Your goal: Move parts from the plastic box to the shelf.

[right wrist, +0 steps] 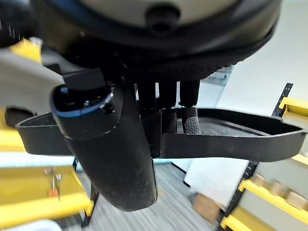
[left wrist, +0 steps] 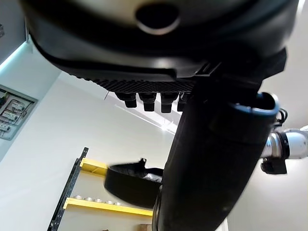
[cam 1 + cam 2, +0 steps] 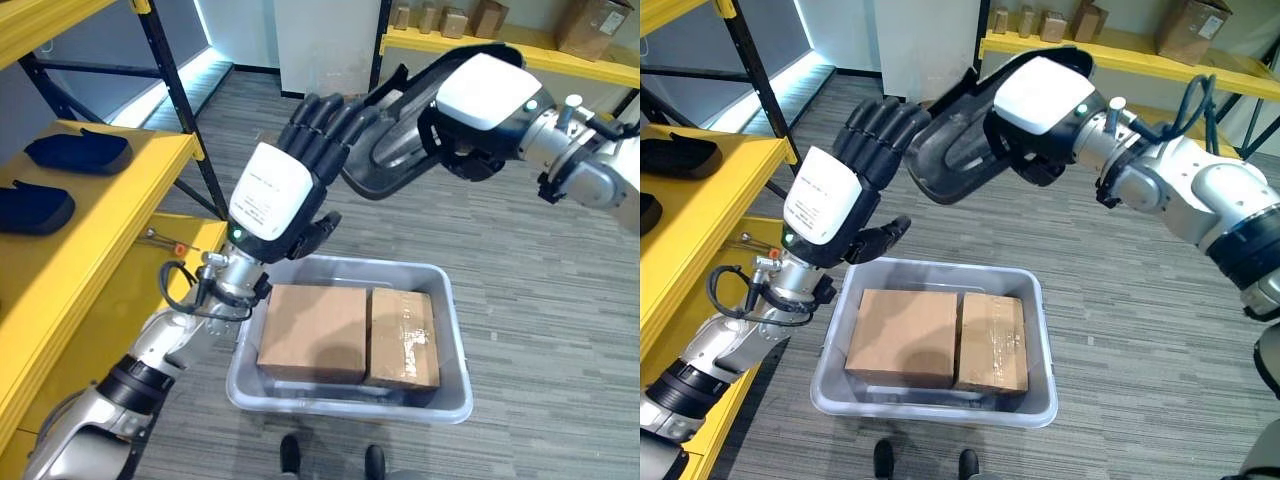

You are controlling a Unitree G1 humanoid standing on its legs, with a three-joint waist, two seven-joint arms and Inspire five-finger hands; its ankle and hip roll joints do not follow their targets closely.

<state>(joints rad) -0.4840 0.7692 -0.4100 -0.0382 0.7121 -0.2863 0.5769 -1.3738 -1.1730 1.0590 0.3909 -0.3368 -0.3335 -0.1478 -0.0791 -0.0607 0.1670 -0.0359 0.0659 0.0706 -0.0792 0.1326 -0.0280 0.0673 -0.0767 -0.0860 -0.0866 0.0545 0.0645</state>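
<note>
My right hand (image 3: pixel 482 96) is shut on a black moulded plastic part (image 3: pixel 385 160), held in the air above the far side of the grey plastic box (image 3: pixel 450 340). In the right wrist view its fingers (image 1: pixel 166 108) curl over the part's rim (image 1: pixel 231 139). My left hand (image 3: pixel 270 200) is raised upright next to the part's left end. It is open, with its fingertips against or just short of the part and nothing in its grasp. The yellow shelf (image 3: pixel 90 230) stands to the left, with two dark parts (image 3: pixel 78 152) (image 3: pixel 30 208) lying on it.
Two brown cardboard boxes (image 3: pixel 312 333) (image 3: pixel 403 338) lie side by side in the grey box. A dark shelf post (image 3: pixel 180 100) rises behind my left hand. Another yellow shelf (image 3: pixel 560 60) with cartons runs along the back right. Grey floor surrounds the box.
</note>
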